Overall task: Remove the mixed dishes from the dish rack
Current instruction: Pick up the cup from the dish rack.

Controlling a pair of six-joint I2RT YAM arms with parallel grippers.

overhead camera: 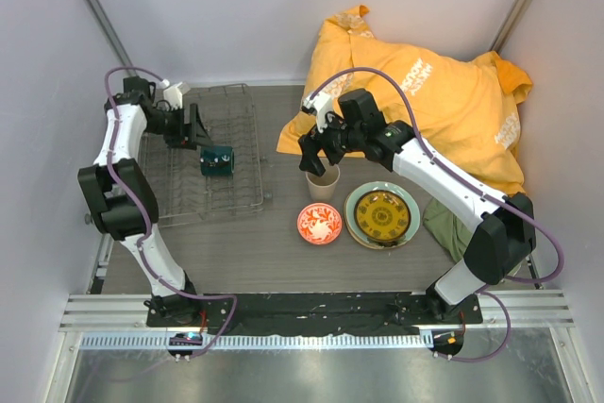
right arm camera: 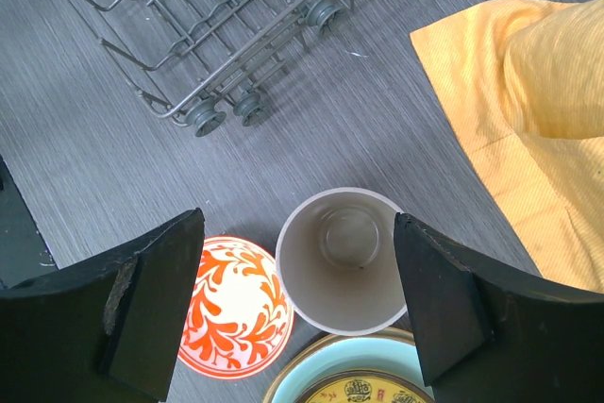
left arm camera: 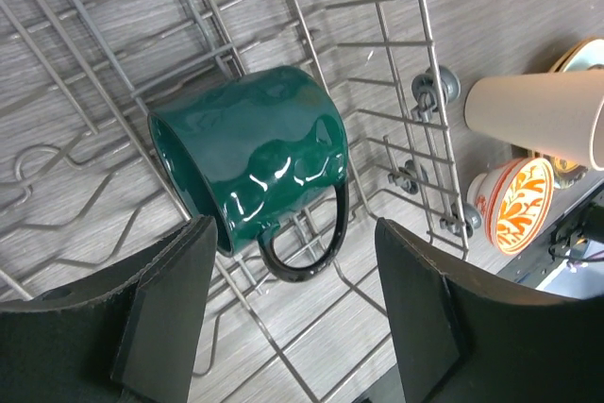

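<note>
Lying in the dish rack (overhead camera: 189, 191), the green mug (left arm camera: 250, 148) is framed by the open, empty left gripper (left arm camera: 294, 238). At 3 o'clock, the beige cup (right arm camera: 344, 261) is overhung by the open, empty right gripper (right arm camera: 297, 224).

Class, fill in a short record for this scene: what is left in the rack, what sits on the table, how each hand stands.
In dish rack: dark green mug, lying on its side
On table: beige cup, upright; white-and-red bowl; yellow-and-dark plate on pale green plate
Left hand: open, at the mug's handle, not gripping
Right hand: open, above the cup
Background: orange cloth
</note>
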